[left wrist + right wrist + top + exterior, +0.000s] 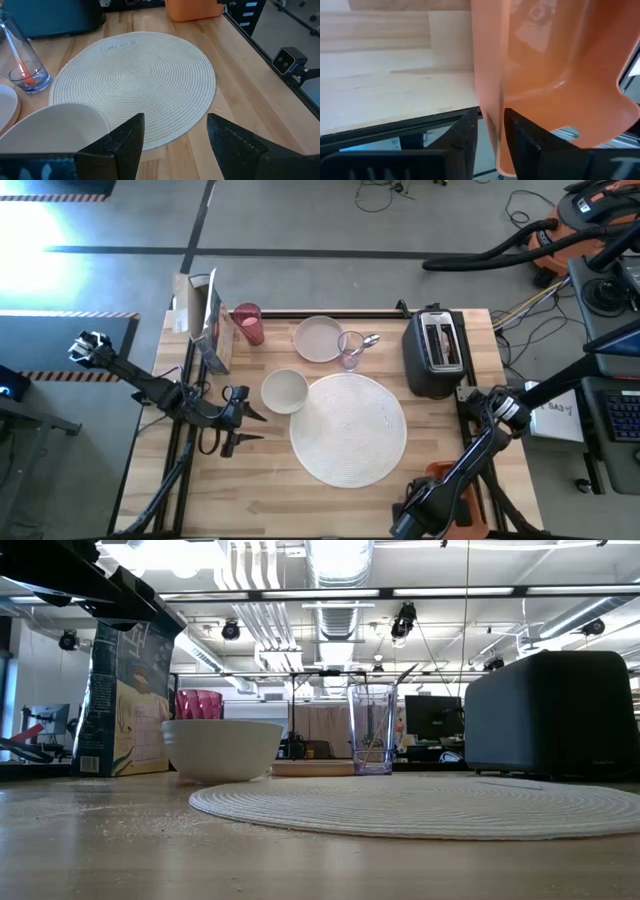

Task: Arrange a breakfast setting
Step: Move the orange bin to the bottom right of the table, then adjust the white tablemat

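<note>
white bowl (285, 391) sits just beside the left gripper (247, 423), open and empty, toward the placemat (348, 428); right gripper (490, 131) narrowly straddles an orange bin wall (490, 60).

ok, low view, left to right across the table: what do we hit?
Cereal box → pink cup → white bowl → clear glass → toaster. The placemat spreads across the front, so it has no single slot in that order.
</note>
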`<state>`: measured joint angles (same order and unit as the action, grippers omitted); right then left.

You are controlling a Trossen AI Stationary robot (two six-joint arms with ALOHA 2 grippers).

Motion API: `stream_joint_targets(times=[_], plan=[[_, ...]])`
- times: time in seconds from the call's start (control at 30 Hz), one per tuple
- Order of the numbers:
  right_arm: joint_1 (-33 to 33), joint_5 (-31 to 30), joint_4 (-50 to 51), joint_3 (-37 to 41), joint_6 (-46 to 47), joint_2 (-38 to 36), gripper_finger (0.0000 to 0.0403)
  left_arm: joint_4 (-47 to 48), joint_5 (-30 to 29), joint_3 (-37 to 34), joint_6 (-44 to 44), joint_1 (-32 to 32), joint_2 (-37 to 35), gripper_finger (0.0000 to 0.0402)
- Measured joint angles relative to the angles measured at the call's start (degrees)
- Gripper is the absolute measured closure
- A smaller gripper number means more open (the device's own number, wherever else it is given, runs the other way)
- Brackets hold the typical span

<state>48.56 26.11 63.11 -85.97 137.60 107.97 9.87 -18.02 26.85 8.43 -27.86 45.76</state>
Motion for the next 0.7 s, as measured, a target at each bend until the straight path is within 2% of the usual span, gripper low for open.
stream_joint_targets(times=[0.17,0.4,0.5,0.7], plan=[[-0.09,2.86,-0.02,-0.92,-0.29,-1.49,0.0299,-0.2,0.0,0.0,0.02,0.0,0.0,0.0203],[-0.22,1.51,1.97,-1.51,0.16,-5.69,0.0298,-1.16,0.0,0.0,0.21,0.0,0.15,0.0203],[-0.22,-3.89,5.14,-1.51,0.35,-7.22,0.0301,-1.33,-0.01,0.0,0.83,0.0,0.17,0.0203],[-2.42,-23.72,8.6,-1.51,-6.01,-9.47,0.0307,-1.38,-0.64,0.0,2.6,0.0,0.31,0.0203]])
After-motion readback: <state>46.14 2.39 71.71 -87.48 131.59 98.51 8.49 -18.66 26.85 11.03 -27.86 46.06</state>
